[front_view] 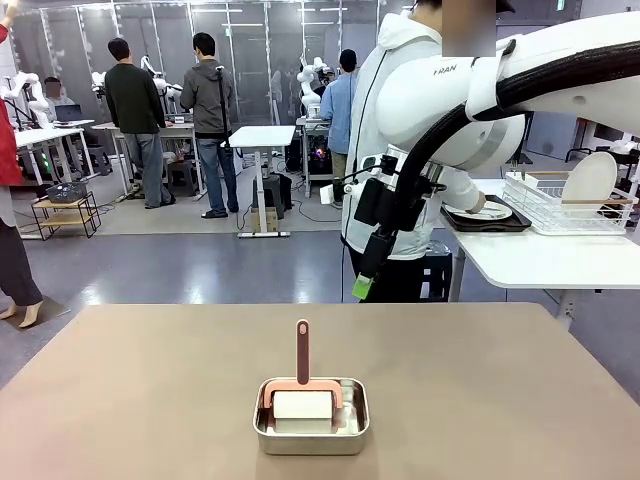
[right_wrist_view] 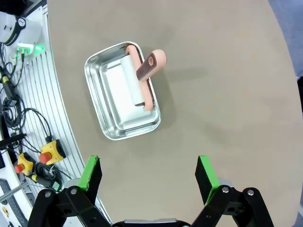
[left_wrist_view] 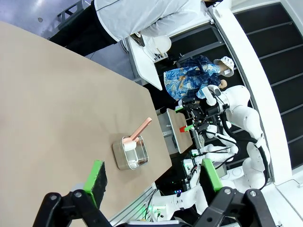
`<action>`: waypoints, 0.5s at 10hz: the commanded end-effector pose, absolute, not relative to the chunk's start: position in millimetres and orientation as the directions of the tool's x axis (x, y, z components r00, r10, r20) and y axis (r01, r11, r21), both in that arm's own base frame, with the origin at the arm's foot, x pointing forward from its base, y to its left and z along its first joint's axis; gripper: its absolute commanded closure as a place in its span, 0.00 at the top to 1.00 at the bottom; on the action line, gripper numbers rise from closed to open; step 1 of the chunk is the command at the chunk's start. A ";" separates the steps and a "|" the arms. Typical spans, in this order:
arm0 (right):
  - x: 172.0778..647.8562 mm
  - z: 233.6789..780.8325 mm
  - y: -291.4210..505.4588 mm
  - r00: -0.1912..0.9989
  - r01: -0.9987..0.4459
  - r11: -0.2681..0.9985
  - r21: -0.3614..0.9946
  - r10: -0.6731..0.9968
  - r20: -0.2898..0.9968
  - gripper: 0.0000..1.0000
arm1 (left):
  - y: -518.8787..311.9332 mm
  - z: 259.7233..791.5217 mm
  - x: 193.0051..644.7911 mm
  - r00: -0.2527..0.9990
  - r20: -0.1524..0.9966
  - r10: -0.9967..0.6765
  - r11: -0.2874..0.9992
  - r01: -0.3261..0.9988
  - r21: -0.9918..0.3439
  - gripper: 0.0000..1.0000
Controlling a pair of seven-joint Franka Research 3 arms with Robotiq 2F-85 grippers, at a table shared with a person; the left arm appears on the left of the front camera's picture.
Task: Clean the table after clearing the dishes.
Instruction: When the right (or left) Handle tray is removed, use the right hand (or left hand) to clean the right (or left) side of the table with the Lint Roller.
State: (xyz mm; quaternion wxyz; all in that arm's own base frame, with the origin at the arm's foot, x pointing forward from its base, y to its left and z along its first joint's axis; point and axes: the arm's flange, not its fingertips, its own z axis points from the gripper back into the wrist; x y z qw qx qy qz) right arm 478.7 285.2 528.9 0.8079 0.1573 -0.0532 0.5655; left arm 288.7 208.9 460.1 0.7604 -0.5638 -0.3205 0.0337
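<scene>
table [front_view: 500,380] carries a steel pan [right_wrist_view: 110,92]; left tool [left_wrist_view: 154,176] and right tool [right_wrist_view: 147,172] gape wide open, empty.

Dishes [front_view: 494,212] seemingly partly behind right arm [front_view: 440,105]

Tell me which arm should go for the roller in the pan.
Right, most likely. The right gripper, open, hangs above the table, looking straight down at the roller lying in the pan. The left gripper, also open, sees the pan farther off and at a slant.
</scene>
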 end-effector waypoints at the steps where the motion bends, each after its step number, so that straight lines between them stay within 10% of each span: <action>1: 471.9 529.4 282.0 0.365 -0.925 0.315 0.211 0.891 0.271 1.00 | 210.0 462.3 287.5 0.792 0.444 0.419 0.350 0.310 -0.884 1.00; 5: 486.7 516.7 305.6 0.344 -0.936 0.304 0.177 0.897 0.278 1.00 | 210.0 462.3 287.5 0.792 0.444 0.419 0.350 0.310 -0.884 1.00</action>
